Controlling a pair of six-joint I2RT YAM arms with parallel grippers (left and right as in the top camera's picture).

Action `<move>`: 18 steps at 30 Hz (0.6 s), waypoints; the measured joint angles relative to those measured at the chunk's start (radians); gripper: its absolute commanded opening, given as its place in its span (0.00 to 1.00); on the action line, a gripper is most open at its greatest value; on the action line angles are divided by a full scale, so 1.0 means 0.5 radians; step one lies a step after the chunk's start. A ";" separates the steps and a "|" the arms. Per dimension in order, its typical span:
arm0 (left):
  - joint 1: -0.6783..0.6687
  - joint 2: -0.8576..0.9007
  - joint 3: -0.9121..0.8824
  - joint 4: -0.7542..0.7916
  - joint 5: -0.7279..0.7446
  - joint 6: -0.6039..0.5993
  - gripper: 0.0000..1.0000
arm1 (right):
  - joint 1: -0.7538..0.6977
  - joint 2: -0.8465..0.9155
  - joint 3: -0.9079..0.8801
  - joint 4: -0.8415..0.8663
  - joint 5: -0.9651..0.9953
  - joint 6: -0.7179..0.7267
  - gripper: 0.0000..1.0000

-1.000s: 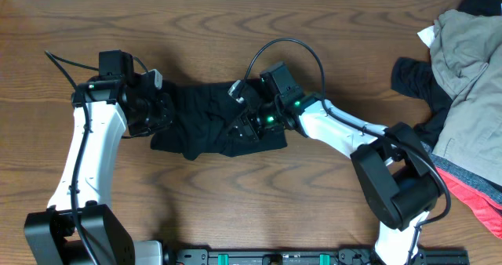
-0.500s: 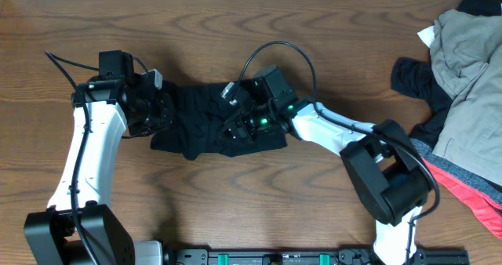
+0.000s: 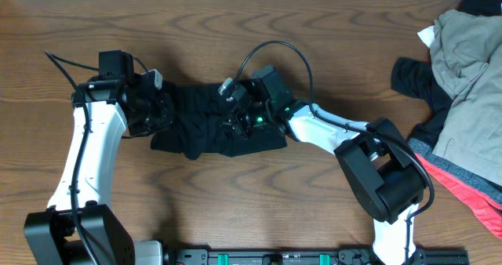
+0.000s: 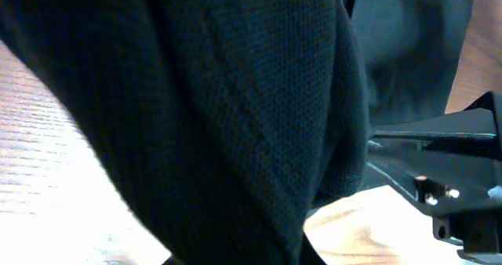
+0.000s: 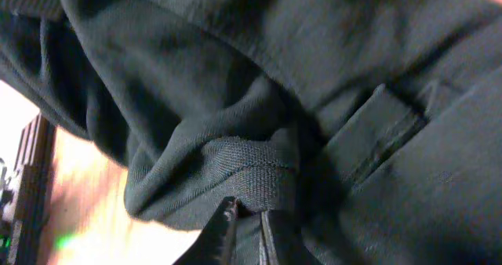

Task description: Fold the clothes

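Brown wood with a strong grain makes the table (image 3: pixel 235 30), which fills the overhead view. At its right edge lies a loose heap of clothes: a khaki-grey garment (image 3: pixel 471 69) on top, a black garment (image 3: pixel 412 81) spreading out from under it toward the middle, and a coral-pink garment (image 3: pixel 471 190) at the lower right corner.

Well apart from this heap, near the middle of the table, the black shirt (image 3: pixel 200 120) lies bunched and wrinkled in a wide strip between the two grippers. The white left arm (image 3: pixel 86 155) reaches up from the lower left, and the right arm (image 3: pixel 329 132) comes in from the lower right across the wood.

The left gripper (image 3: pixel 161 112) sits at the left end of the shirt. Its jaws are closed, and its wrist camera sees almost only dark knit cloth pressed close to the lens, so it has the shirt pinched.

The right gripper (image 3: pixel 235 124) is over the right half of the shirt. In its wrist view the fingertips (image 5: pixel 226 218) stand nearly together, closed on a folded hem (image 5: pixel 255 167) of the shirt.

A thin black cable (image 3: pixel 274 45) loops above the right wrist.
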State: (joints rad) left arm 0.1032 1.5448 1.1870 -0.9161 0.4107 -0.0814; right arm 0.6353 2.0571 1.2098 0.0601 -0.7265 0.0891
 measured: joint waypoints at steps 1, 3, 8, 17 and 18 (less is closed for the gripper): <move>0.000 0.000 0.000 0.001 0.000 0.000 0.06 | 0.002 0.000 0.000 0.016 0.008 0.007 0.02; 0.000 0.000 0.000 0.001 0.000 -0.001 0.06 | 0.008 0.000 0.000 0.041 0.021 0.024 0.01; 0.000 0.000 0.000 0.001 0.000 0.000 0.06 | 0.009 0.000 0.000 0.117 0.047 0.055 0.01; 0.000 0.000 0.000 0.001 0.001 -0.001 0.06 | -0.102 0.000 0.058 0.294 0.119 0.244 0.01; 0.000 0.000 0.000 0.001 0.000 -0.001 0.06 | -0.126 0.000 0.076 0.294 0.140 0.259 0.01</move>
State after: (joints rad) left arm 0.1032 1.5448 1.1870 -0.9157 0.4107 -0.0818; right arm 0.5724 2.0571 1.2476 0.2073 -0.6563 0.2188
